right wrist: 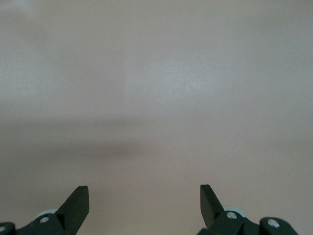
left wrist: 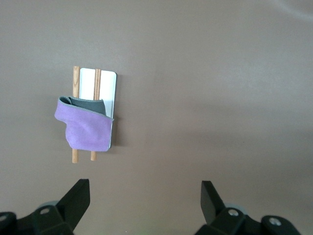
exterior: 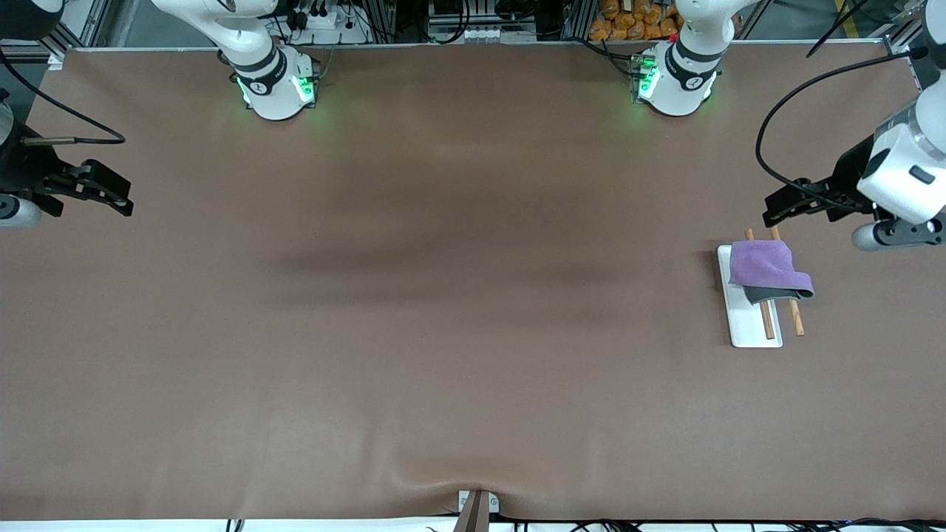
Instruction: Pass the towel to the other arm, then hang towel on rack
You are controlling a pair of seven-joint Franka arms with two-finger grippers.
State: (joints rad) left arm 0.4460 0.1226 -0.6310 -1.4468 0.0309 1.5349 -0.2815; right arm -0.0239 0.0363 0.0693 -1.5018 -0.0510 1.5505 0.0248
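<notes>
A brown cloth is covering the whole table (exterior: 443, 295) in the front view. Toward the left arm's end, the towel (exterior: 768, 270) is lying draped over the rack (exterior: 754, 325), while the left gripper (exterior: 780, 207) is hovering high above the table and the right gripper (exterior: 111, 196) is waiting at the right arm's end.

In the left wrist view, the left gripper (left wrist: 145, 196) is gaping wide, gripping nothing; the towel (left wrist: 87, 129) is hanging lopsided on the rack (left wrist: 105, 81), so a nudge could slide it off.

In the right wrist view, the right gripper (right wrist: 144, 196) is spread wide, empty, over bare cloth.
</notes>
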